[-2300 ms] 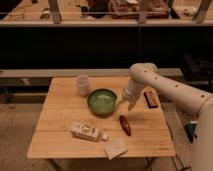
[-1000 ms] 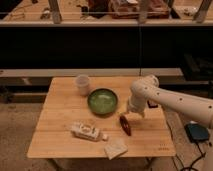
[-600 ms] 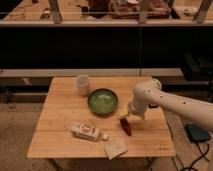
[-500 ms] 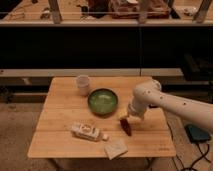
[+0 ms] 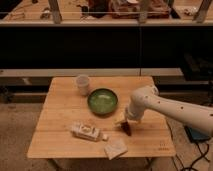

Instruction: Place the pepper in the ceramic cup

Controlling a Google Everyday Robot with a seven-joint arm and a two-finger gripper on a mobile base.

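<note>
The dark red pepper (image 5: pixel 127 129) lies on the wooden table (image 5: pixel 60 105), right of centre near the front. My gripper (image 5: pixel 125 121) is right over its upper end, low at the table surface, with the white arm (image 5: pixel 165 106) coming in from the right. The off-white ceramic cup (image 5: pixel 82 83) stands upright at the back left of the table, well away from the gripper. Part of the pepper is hidden under the gripper.
A round green bowl (image 5: pixel 102 101) sits between the cup and the gripper. A small bottle-like object (image 5: pixel 87 132) lies on its side front left. A white packet (image 5: pixel 116 148) lies at the front edge. A dark shelf stands behind the table.
The arm has swung down and forward from beside the green bowl, and the gripper has dropped onto the pepper. A dark object at the table's right is no longer visible. The pepper, cup and bowl have not moved.
</note>
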